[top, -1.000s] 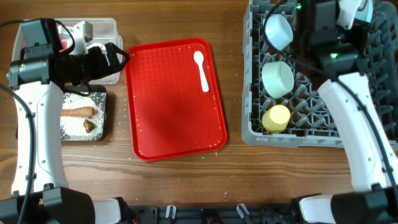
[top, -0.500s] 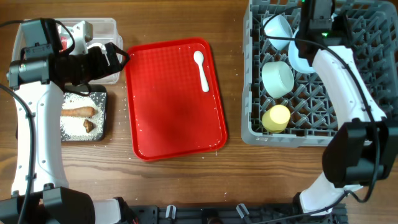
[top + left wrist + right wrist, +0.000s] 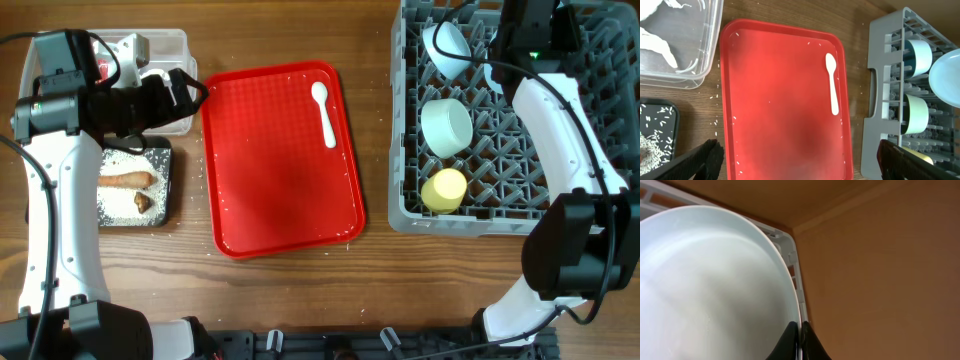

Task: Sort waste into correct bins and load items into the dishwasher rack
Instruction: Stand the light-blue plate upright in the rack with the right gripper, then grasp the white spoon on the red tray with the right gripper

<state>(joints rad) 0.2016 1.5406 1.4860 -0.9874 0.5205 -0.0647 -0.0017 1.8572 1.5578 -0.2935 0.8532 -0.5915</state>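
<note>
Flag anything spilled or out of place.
Loose rice grains lie scattered on the wood between the black tray and the red tray, a few on the red tray itself. The white spoon lies on that tray, not in the rack.

I see the big tray [image 3: 280,200] in the middle of the table [image 3: 380,290], with the spoon [image 3: 324,112] lying on its far right part. Left of it, the tub [image 3: 175,40] sits far and the small tray [image 3: 168,185] just near of it. The stick [image 3: 127,180] and the lump [image 3: 143,202] lie in the small tray on the rice [image 3: 118,160]. The rack [image 3: 410,215] stands on the right. Down its left side I count one bowl [image 3: 447,45] far, a second bowl [image 3: 446,126] in the middle and the cup [image 3: 444,190] nearest. The plate [image 3: 946,75] is in the rack, just right of the bowls.
</note>
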